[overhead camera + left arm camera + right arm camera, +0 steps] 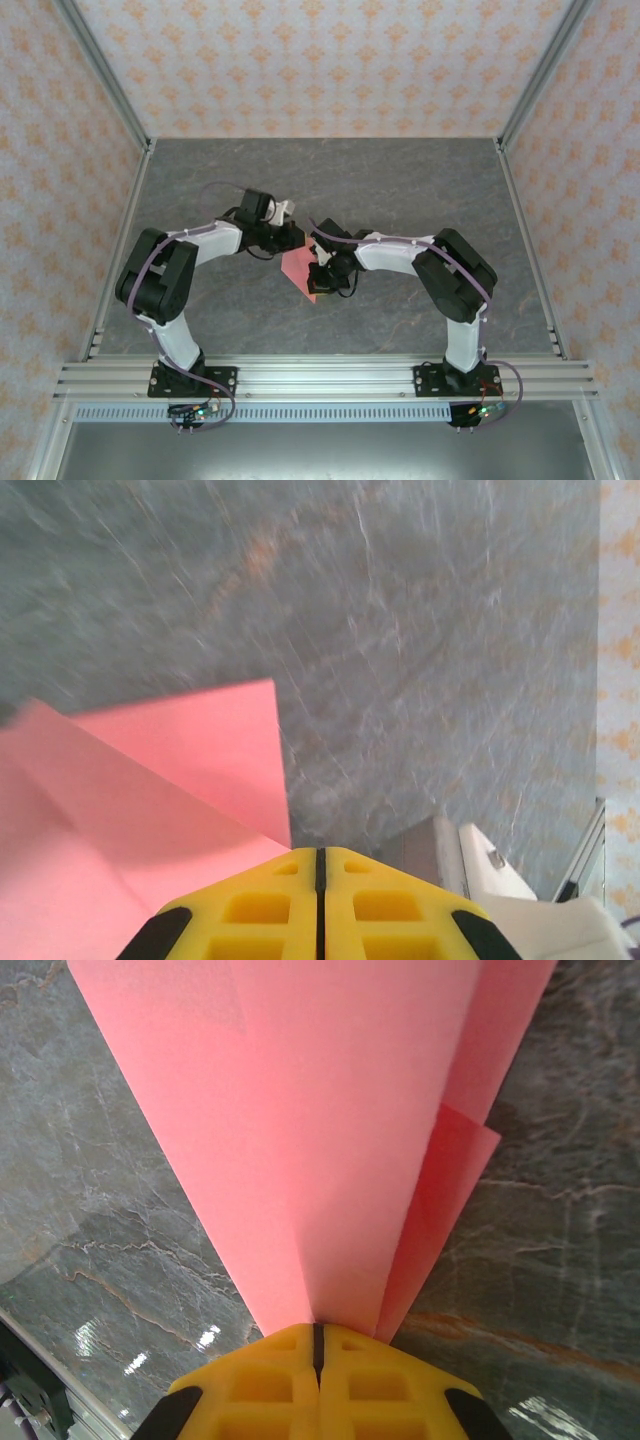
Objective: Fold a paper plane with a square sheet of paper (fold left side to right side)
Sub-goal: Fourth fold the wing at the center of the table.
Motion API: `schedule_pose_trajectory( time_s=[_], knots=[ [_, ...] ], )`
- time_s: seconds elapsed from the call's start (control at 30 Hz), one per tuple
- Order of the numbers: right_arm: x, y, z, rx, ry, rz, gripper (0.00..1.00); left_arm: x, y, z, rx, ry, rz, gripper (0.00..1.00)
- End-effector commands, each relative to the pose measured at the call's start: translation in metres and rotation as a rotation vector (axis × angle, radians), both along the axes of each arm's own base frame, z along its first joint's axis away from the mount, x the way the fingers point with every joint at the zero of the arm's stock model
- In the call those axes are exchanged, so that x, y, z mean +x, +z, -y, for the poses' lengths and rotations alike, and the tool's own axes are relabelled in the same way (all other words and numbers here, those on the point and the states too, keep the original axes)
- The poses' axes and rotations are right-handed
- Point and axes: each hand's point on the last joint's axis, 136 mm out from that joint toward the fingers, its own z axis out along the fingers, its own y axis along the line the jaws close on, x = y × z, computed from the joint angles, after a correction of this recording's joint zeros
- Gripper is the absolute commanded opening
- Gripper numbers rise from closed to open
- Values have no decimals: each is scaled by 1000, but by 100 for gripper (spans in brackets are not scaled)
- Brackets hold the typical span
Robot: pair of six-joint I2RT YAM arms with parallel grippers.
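Folding looks part-way done. Judging by the layers already creased in, the step in hand seems to be the left-over-right fold along the centre line, with the dart shape not yet closed up. Just left of the middle of the grey marble-patterned table (400, 190), the left gripper (320, 865) has its yellow fingers pressed together with no gap; pink paper runs up to their left side, but whether any is caught between them I cannot tell. At the table's middle, a little toward its near edge, is the salmon-pink sheet of thin paper (298, 270) — not a flat square but a narrow wedge, plain and unmarked, with overlapping flaps and a straight diagonal crease across one panel. Just right of the table's middle, the right gripper (316, 1335) is closed on the wedge's narrow end, where several layers converge into the seam of its fingers. The next move probably calls for one side held firm while the left half is carried across, edges matched before pressing — paper this thin would likely buckle if pulled unevenly.
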Motion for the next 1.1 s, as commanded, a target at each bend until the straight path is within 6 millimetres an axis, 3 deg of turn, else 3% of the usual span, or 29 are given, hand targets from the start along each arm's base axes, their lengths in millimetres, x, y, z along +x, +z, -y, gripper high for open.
schedule_pose_trajectory(
  time_s=[0.0,0.37,0.7,0.77,1.07],
  knots=[
    [-38,-48,56,-275,8,-139,0,2,-9,1,3,7,4,8],
    [-38,-48,56,-279,12,-143,0,8,-44,-9,62,75,-34,7],
    [-38,-49,56,-284,19,-146,0,19,-58,-30,67,138,-36,7],
    [-39,-48,56,-285,22,-148,0,19,-72,-34,80,143,-70,7],
    [-41,-49,57,-293,30,-155,0,47,-68,-50,98,170,-60,7]
  ],
)
